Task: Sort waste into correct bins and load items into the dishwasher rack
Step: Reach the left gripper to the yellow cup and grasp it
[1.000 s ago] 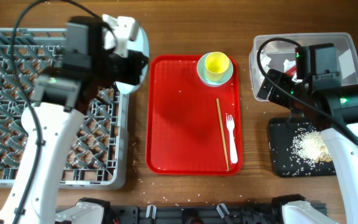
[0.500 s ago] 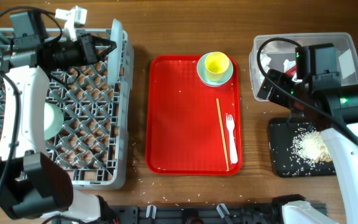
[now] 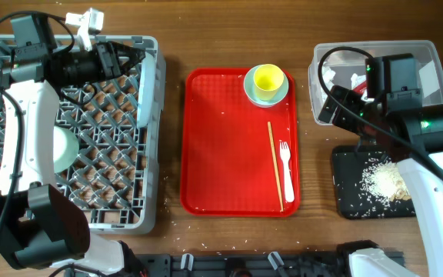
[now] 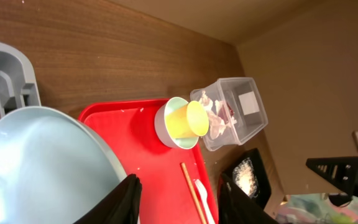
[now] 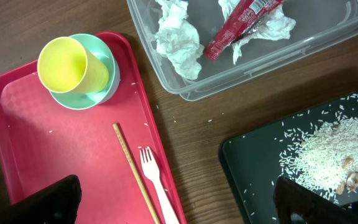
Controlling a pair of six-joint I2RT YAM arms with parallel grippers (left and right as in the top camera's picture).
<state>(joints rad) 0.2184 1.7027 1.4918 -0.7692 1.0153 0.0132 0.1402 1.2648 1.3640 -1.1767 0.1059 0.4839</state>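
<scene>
The pale green-blue plate [image 3: 150,85] stands on edge in the right-hand row of the grey dishwasher rack [image 3: 106,181]. My left gripper [image 3: 131,58] hovers at its top rim, jaws open; in the left wrist view the plate [image 4: 36,168] lies just outside the left finger [image 4: 127,200]. A pale bowl [image 3: 63,148] rests in the rack. The yellow cup [image 5: 73,64] sits in a second bowl [image 5: 109,87] on the red tray, with the chopstick [image 5: 132,168] and fork [image 5: 157,183] beside them. My right gripper [image 5: 179,205] hangs open and empty to the right of the fork.
The clear tub [image 3: 429,58] at back right holds tissue [image 5: 178,40] and the red wrapper [image 5: 241,22]. The black tray [image 5: 253,168] in front of it carries rice [image 5: 328,152]. The red tray [image 3: 229,154] lies in the middle, with rice grains scattered along the table's front edge.
The left arm carried the plate from above the rack's right edge down into the rack, then opened its jaws. The plate now leans there on its own. The right arm has not moved.
</scene>
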